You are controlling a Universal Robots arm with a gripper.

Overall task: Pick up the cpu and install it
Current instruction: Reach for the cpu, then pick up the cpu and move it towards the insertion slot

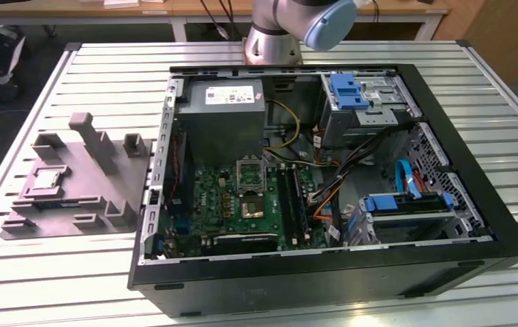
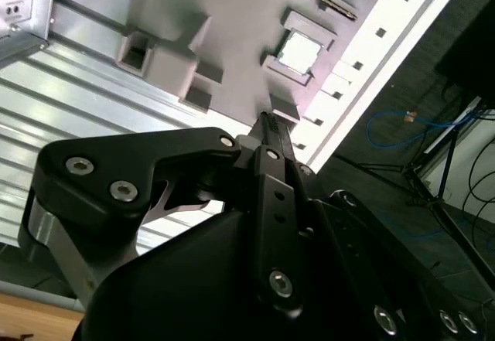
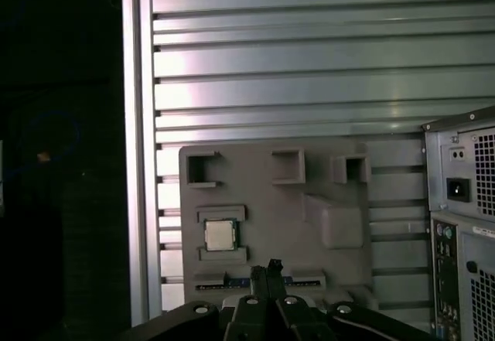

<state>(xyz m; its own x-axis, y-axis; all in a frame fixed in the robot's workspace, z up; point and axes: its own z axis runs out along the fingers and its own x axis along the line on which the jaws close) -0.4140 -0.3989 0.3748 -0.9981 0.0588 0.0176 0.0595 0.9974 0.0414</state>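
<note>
Exterior view: the cpu (image 1: 46, 178) lies flat in a pocket of the grey tray (image 1: 95, 180), at the exterior view's left of the open computer case (image 1: 504, 252), and the power supply (image 1: 227, 116) label is too small to read. First wrist view: the gripper (image 3: 271, 268), its fingers closed on nothing, hangs above the tray's edge with the square cpu (image 3: 220, 235) just ahead, offset away from the case. Second wrist view: the gripper (image 2: 267, 121) again points toward the cpu (image 2: 300, 51).

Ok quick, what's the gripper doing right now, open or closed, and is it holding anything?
Gripper: closed, holding nothing. The cpu lies in its recess in the grey tray.
</note>
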